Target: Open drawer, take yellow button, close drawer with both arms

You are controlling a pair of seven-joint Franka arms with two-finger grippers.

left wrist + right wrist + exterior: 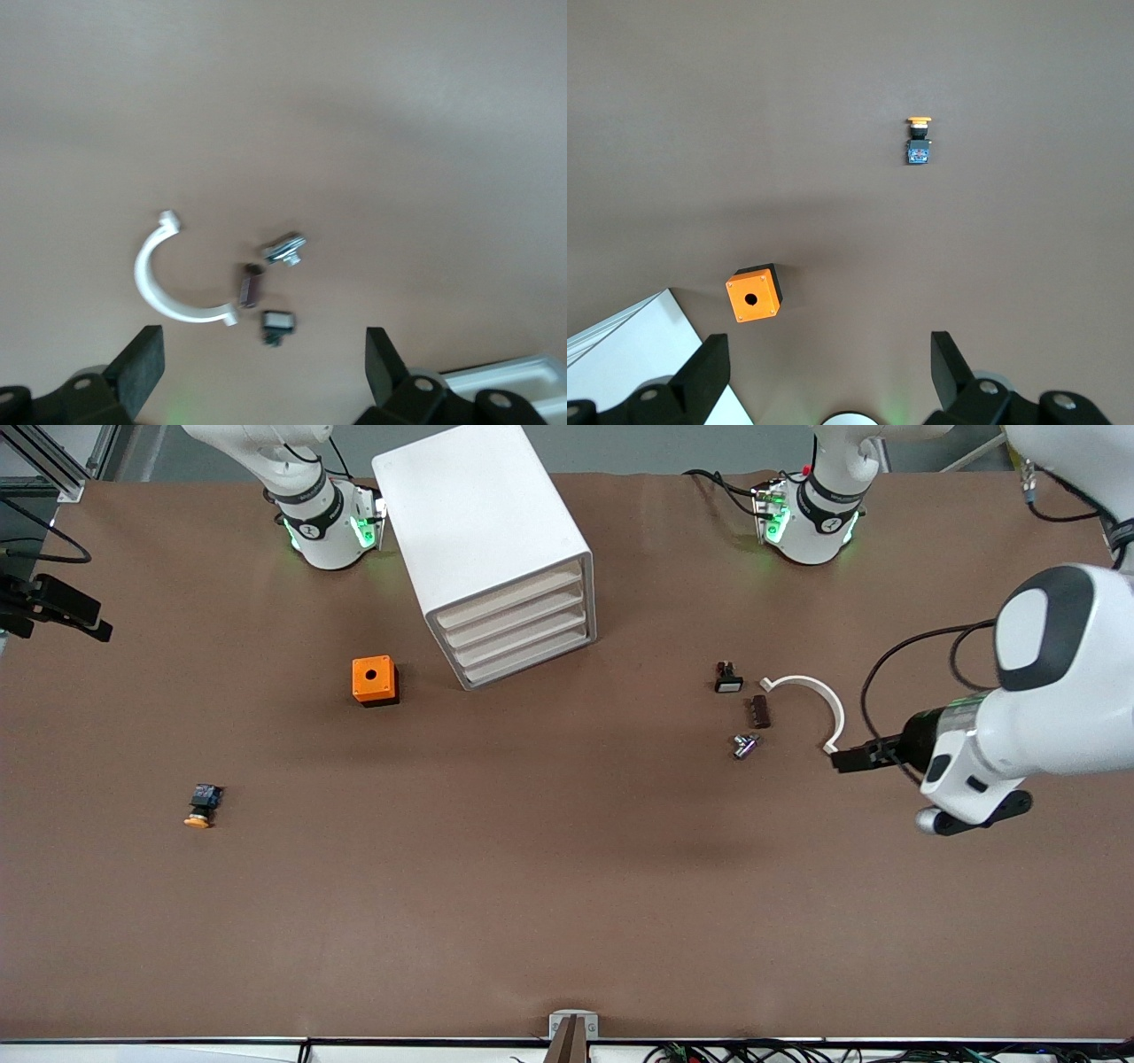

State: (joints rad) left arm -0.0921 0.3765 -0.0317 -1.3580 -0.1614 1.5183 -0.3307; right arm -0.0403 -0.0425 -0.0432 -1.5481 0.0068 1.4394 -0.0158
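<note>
The drawer cabinet (483, 531) is a white box with several drawers (523, 624), all shut. The button (202, 806), orange cap on a black-and-blue body, lies on its side on the bare table toward the right arm's end, nearer the front camera than the cabinet; it also shows in the right wrist view (920, 142). High over the table at the right arm's end, my right gripper (830, 367) is open and empty. My left gripper (264, 354) is open and empty, up over small parts at the left arm's end. The left arm (1054, 691) reaches in there.
An orange cube box with a round hole (375, 680) stands beside the cabinet. Under the left gripper lie a white curved piece (827, 693), a black part with a white face (728, 680), a brown part (760, 711) and a silver part (745, 745).
</note>
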